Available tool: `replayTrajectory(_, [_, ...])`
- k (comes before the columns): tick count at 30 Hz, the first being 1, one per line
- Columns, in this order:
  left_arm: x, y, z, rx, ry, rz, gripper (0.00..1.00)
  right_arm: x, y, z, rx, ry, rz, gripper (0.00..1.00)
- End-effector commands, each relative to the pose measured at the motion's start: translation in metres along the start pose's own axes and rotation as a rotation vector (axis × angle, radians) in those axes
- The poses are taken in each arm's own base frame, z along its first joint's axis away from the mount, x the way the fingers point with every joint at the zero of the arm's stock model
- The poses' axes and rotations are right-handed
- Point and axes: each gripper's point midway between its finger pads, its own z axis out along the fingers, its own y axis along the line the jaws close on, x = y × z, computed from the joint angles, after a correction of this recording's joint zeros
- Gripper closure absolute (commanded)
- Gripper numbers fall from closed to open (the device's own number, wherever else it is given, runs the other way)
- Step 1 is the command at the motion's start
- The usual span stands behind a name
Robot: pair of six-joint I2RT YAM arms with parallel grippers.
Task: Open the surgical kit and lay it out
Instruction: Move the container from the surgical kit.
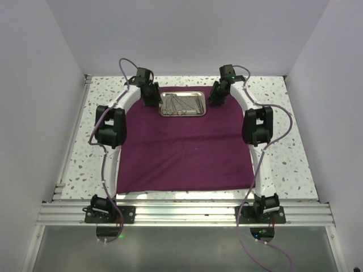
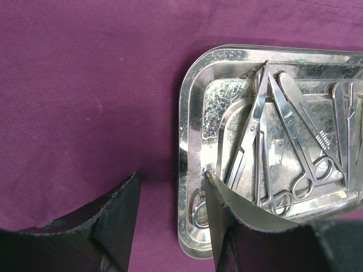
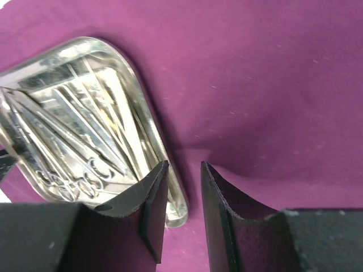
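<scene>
— What place is this?
— A robotics lab cell: white walls (image 1: 39, 102) box in a speckled table (image 1: 283, 158), cabled robot arms (image 1: 110, 127) bolted to an aluminium rail (image 1: 181, 215) along its near edge.

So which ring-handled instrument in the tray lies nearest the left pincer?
The scissors at the steel tray's left end. One of their rings lies right by the left pincer, while the forceps lie further right.

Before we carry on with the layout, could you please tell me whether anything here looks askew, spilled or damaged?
Nothing stands out. The dark purple cloth lies spread flat, the shiny rectangular steel tray sits squarely at its far edge, and the thin silver instruments all lie inside the tray, overlapping but not spilled.
</scene>
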Motion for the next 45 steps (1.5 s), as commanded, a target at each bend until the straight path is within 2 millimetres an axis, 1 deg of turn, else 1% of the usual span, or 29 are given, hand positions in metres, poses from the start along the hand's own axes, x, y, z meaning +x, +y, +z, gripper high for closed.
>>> replayTrajectory(1, [0.006, -0.001, 0.005, 0.002, 0.021, 0.02, 0.48, -0.014, 0.023, -0.009, -0.068, -0.052, -0.015, 0.67])
replayTrajectory(7, [0.012, 0.001, 0.006, 0.003, 0.035, 0.014, 0.5, -0.019, 0.032, -0.006, -0.095, -0.068, -0.01, 0.67])
replayTrajectory(8, [0.012, 0.0, 0.006, 0.005, 0.036, 0.016, 0.5, -0.015, 0.027, 0.004, -0.079, -0.05, -0.011, 0.68])
replayTrajectory(10, [0.014, -0.001, 0.007, 0.013, 0.041, 0.012, 0.52, -0.008, 0.027, 0.009, -0.063, -0.035, -0.021, 0.69])
replayTrajectory(14, [0.021, -0.005, 0.012, 0.032, 0.064, 0.011, 0.54, 0.009, 0.015, 0.024, 0.024, -0.01, -0.086, 0.69])
replayTrajectory(15, [0.024, -0.005, 0.015, 0.031, 0.074, 0.012, 0.55, 0.021, 0.009, 0.031, 0.054, 0.025, -0.094, 0.71])
replayTrajectory(17, [0.029, -0.007, 0.017, 0.033, 0.086, 0.022, 0.56, 0.031, 0.0, 0.037, 0.1, 0.05, -0.118, 0.75])
replayTrajectory(18, [0.032, -0.007, 0.018, 0.035, 0.095, 0.023, 0.57, 0.039, -0.005, 0.04, 0.124, 0.076, -0.125, 0.81])
replayTrajectory(20, [0.036, -0.009, 0.02, 0.045, 0.106, 0.031, 0.64, 0.047, -0.012, 0.043, 0.152, 0.091, -0.146, 0.9])
replayTrajectory(22, [0.039, -0.013, 0.022, 0.064, 0.117, 0.036, 0.77, 0.05, -0.013, 0.04, 0.166, 0.096, -0.161, 1.0])
replayTrajectory(23, [0.039, -0.015, 0.022, 0.069, 0.119, 0.037, 0.93, 0.051, -0.014, 0.04, 0.168, 0.097, -0.165, 1.0])
replayTrajectory(24, [0.036, -0.017, 0.02, 0.075, 0.112, 0.04, 1.0, 0.048, -0.011, 0.037, 0.164, 0.087, -0.17, 1.0])
replayTrajectory(27, [0.024, -0.028, 0.009, 0.091, 0.079, 0.062, 1.0, 0.035, 0.001, 0.021, 0.143, 0.05, -0.185, 1.0])
replayTrajectory(29, [0.016, -0.031, -0.001, 0.087, 0.058, 0.075, 1.0, 0.022, 0.013, 0.002, 0.118, 0.01, -0.192, 1.0])
replayTrajectory(30, [0.007, -0.034, -0.013, 0.084, 0.031, 0.082, 1.0, 0.02, 0.017, -0.005, 0.114, 0.0, -0.193, 1.0])
replayTrajectory(31, [0.004, -0.035, -0.019, 0.078, 0.024, 0.088, 1.0, 0.018, 0.02, -0.012, 0.108, -0.009, -0.193, 1.0])
replayTrajectory(32, [-0.004, -0.04, -0.033, 0.083, -0.007, 0.099, 1.0, 0.013, 0.027, -0.027, 0.093, -0.031, -0.196, 1.0])
replayTrajectory(34, [-0.003, -0.039, -0.043, 0.076, -0.013, 0.099, 1.0, 0.016, 0.028, -0.038, 0.096, -0.029, -0.194, 1.0])
replayTrajectory(35, [-0.003, -0.039, -0.048, 0.075, -0.02, 0.103, 1.0, 0.012, 0.035, -0.055, 0.079, -0.05, -0.197, 1.0])
replayTrajectory(36, [-0.001, -0.039, -0.059, 0.074, -0.024, 0.099, 1.0, 0.012, 0.035, -0.06, 0.076, -0.055, -0.196, 1.0])
replayTrajectory(37, [0.0, -0.039, -0.064, 0.075, -0.032, 0.103, 1.0, 0.02, 0.029, -0.059, 0.093, -0.033, -0.194, 1.0])
replayTrajectory(38, [-0.004, -0.042, -0.077, 0.08, -0.054, 0.107, 1.0, 0.018, 0.033, -0.073, 0.08, -0.051, -0.198, 1.0])
replayTrajectory(39, [0.007, -0.038, -0.076, 0.075, -0.035, 0.105, 1.0, 0.024, 0.027, -0.072, 0.095, -0.034, -0.196, 1.0])
replayTrajectory(40, [0.009, -0.037, -0.08, 0.073, -0.034, 0.105, 1.0, 0.025, 0.028, -0.076, 0.091, -0.035, -0.198, 1.0])
replayTrajectory(41, [0.009, -0.038, -0.09, 0.077, -0.047, 0.106, 1.0, 0.026, 0.027, -0.08, 0.091, -0.035, -0.198, 1.0])
replayTrajectory(42, [0.021, -0.033, -0.089, 0.072, -0.024, 0.1, 1.0, 0.029, 0.026, -0.087, 0.093, -0.034, -0.2, 1.0])
replayTrajectory(43, [0.025, -0.032, -0.092, 0.07, -0.021, 0.101, 1.0, 0.031, 0.023, -0.09, 0.098, -0.029, -0.197, 1.0])
replayTrajectory(44, [0.026, -0.035, -0.101, 0.081, -0.032, 0.105, 1.0, 0.035, 0.023, -0.091, 0.1, -0.026, -0.199, 1.0])
replayTrajectory(45, [0.042, -0.027, -0.096, 0.07, -0.009, 0.102, 1.0, 0.043, 0.016, -0.094, 0.111, -0.01, -0.199, 1.0])
